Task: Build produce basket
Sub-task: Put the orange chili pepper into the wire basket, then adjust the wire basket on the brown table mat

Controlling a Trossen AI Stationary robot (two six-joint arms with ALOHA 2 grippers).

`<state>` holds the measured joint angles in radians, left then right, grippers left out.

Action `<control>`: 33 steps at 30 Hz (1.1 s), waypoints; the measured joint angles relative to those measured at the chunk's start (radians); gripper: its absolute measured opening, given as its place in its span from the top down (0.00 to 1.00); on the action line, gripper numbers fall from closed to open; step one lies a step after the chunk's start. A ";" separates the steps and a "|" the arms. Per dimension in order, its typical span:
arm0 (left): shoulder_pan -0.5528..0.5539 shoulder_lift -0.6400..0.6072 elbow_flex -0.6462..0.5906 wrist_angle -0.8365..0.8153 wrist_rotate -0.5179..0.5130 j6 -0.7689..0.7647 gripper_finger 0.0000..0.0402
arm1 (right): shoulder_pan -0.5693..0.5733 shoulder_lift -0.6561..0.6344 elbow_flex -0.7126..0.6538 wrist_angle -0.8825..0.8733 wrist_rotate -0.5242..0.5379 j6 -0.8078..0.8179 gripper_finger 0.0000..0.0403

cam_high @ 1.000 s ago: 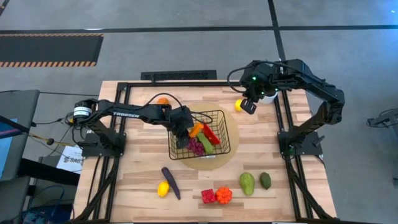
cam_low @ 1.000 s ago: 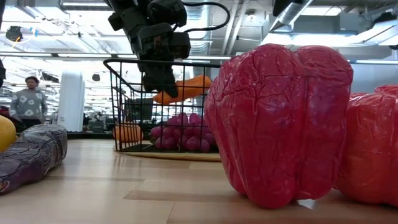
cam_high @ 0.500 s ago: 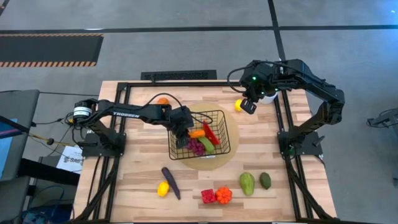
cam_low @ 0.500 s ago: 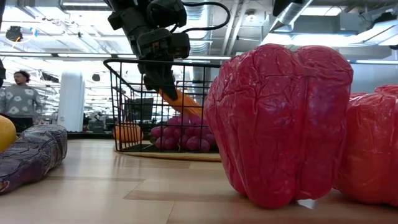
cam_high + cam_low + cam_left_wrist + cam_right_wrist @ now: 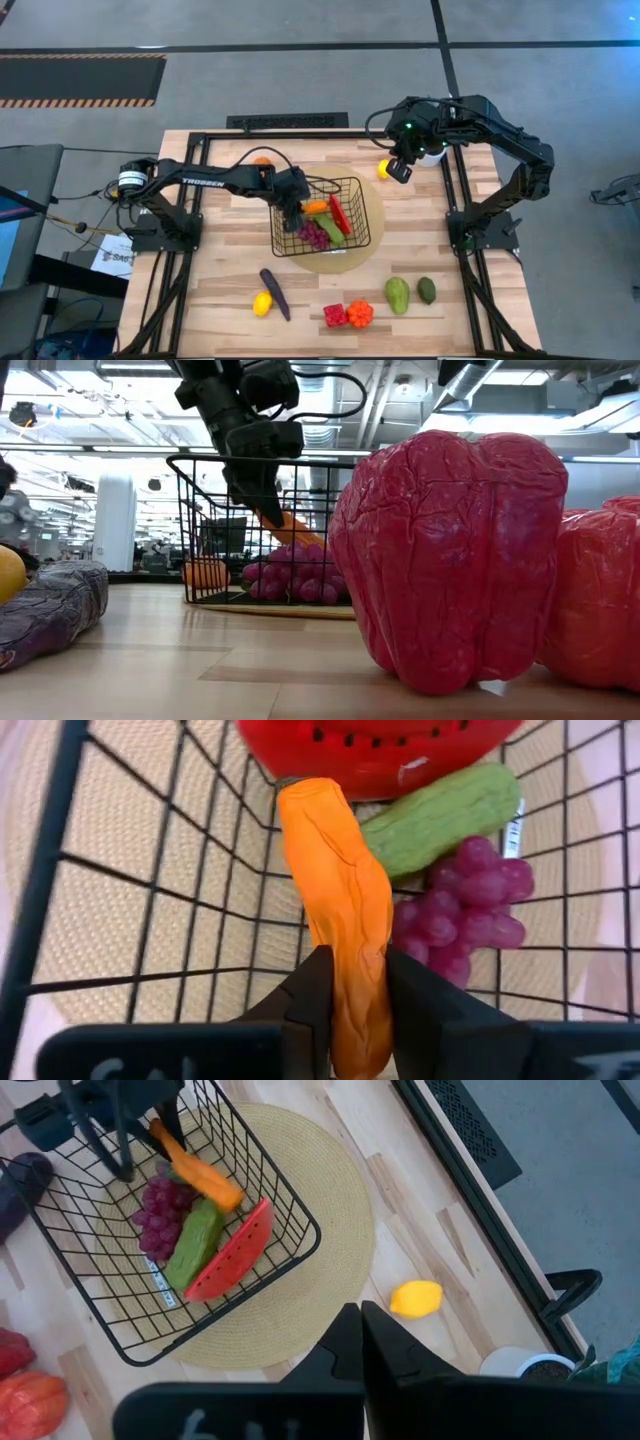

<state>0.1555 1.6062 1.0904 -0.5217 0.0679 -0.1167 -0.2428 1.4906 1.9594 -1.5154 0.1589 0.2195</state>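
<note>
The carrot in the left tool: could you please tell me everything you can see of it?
The carrot is a wrinkled orange toy, soft-looking, with a stub at its thick end. The left tool is shut on its narrow end, holding it slanted inside the black wire basket, thick end reaching toward the watermelon slice, above the grapes and a green vegetable.

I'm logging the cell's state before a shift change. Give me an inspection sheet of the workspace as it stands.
Surface: wooden table; round mat under basket.
Job's things: basket holds watermelon slice, grapes, green vegetable; eggplant, lemons, peppers, avocados outside.
Clutter: white pot.
Grippers: left gripper grips carrot inside basket; right gripper shut, raised over the table's far right corner.
Cables: wires off left edge.
Surroundings: grey floor.
</note>
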 joint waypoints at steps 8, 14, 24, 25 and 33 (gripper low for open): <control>0.006 0.086 0.007 0.011 -0.034 0.011 0.74 | 0.000 0.000 0.000 0.002 0.000 -0.001 0.99; -0.005 0.114 0.046 0.007 0.058 -0.024 0.73 | 0.000 0.000 0.000 0.002 0.000 -0.001 0.99; -0.022 0.116 0.175 -0.014 0.059 0.039 0.73 | 0.000 0.000 0.000 0.002 0.000 -0.003 0.98; -0.021 0.116 0.188 -0.014 0.058 0.039 0.73 | 0.000 0.000 0.000 0.002 0.000 -0.003 0.98; -0.024 0.116 0.321 -0.138 0.029 -0.020 0.75 | 0.000 0.000 0.000 0.001 0.000 -0.008 0.98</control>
<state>0.1318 1.7218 1.4110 -0.6597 0.0973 -0.1364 -0.2428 1.4906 1.9596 -1.5141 0.1585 0.2119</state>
